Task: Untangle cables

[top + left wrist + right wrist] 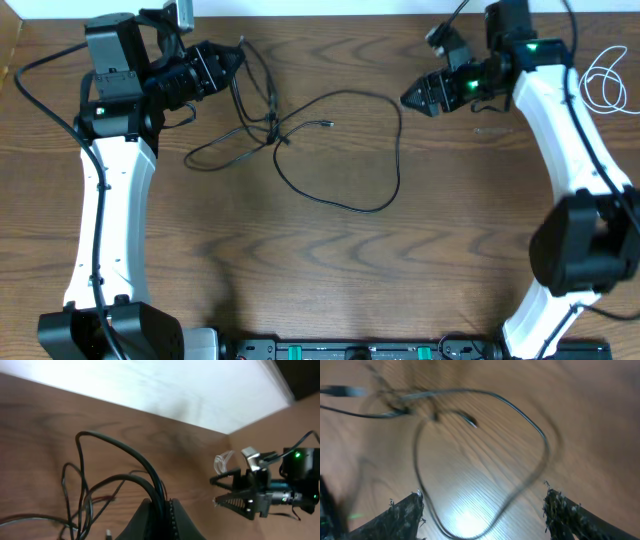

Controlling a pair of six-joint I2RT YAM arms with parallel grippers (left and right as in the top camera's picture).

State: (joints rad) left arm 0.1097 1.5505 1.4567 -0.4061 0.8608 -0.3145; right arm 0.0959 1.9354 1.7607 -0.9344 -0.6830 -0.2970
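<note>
The black cable (pixel 399 150) lies spread over the middle of the table, with a knot of crossed strands (pixel 273 132) and a wide loop to the right. My left gripper (pixel 228 64) is shut on several black strands left of the middle, near the back; in the left wrist view they run up from between its fingers (pixel 160 504). My right gripper (pixel 408 99) hovers open just above the loop's upper right; its wrist view shows the black cable (pixel 530 423) on the wood below, with nothing between the jaws (pixel 482 502). The white cable (pixel 606 80) lies coiled apart at the far right edge.
The table's back edge meets a white wall close behind both grippers. A black rail (pixel 350 350) runs along the front edge between the two arm bases. A small plug end (pixel 328 124) of the black cable lies inside the loop.
</note>
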